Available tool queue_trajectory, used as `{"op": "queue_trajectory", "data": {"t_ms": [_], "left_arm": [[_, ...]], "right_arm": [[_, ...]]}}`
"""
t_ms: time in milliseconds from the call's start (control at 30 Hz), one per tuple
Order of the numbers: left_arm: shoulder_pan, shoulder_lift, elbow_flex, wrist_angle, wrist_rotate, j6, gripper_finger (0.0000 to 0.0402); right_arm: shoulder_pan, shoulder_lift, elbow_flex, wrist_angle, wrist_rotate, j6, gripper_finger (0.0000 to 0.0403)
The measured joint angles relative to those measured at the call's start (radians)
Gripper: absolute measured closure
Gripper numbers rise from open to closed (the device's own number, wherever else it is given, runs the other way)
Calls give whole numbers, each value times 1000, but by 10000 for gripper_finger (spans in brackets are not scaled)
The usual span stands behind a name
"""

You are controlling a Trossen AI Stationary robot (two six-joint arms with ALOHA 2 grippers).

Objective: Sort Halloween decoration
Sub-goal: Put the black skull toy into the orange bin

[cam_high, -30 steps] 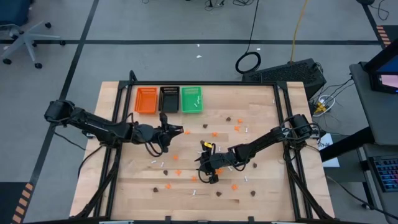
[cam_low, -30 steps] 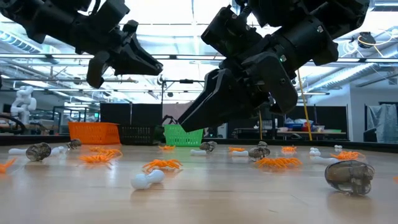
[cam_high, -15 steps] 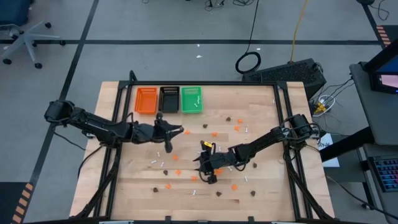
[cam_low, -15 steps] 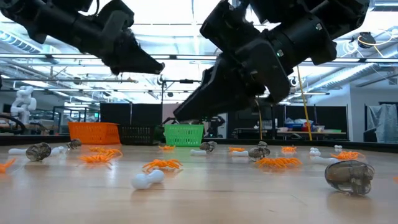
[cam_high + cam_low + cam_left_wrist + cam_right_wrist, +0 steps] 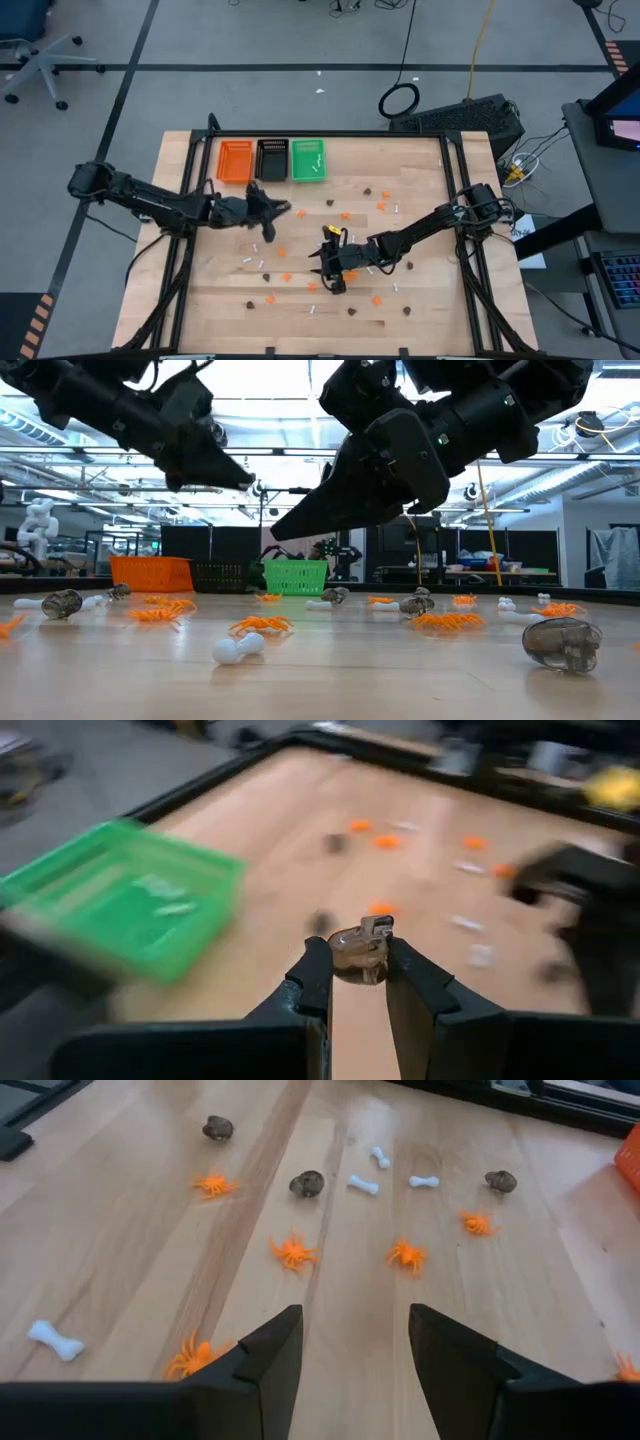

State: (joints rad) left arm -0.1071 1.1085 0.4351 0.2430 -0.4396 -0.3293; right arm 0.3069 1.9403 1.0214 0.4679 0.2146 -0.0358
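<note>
The left gripper (image 5: 358, 970) hangs above the tabletop (image 5: 420, 160), left of centre in the high view and just below the green tray (image 5: 308, 160), its jaws pinching a dark brown skull trinket (image 5: 358, 948). The right gripper (image 5: 352, 1342) hovers low over the middle of the tabletop with its jaws spread and nothing between them. Orange spiders (image 5: 294, 1251), brown skulls (image 5: 307, 1183) and white bones (image 5: 364, 1184) lie scattered across the wood. The orange tray (image 5: 235, 160) and black tray (image 5: 271, 159) sit beside the green one at upper left.
</note>
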Motion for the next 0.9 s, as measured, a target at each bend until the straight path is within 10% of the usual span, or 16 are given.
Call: {"op": "queue_trajectory", "data": {"t_ms": [467, 900], "left_arm": [[447, -212, 0, -493, -36, 25, 350], [666, -131, -1, -517, 66, 108, 350]], "right_arm": [[-20, 12, 0, 42, -1, -35, 234], [-25, 12, 0, 41, -2, -29, 234]]}}
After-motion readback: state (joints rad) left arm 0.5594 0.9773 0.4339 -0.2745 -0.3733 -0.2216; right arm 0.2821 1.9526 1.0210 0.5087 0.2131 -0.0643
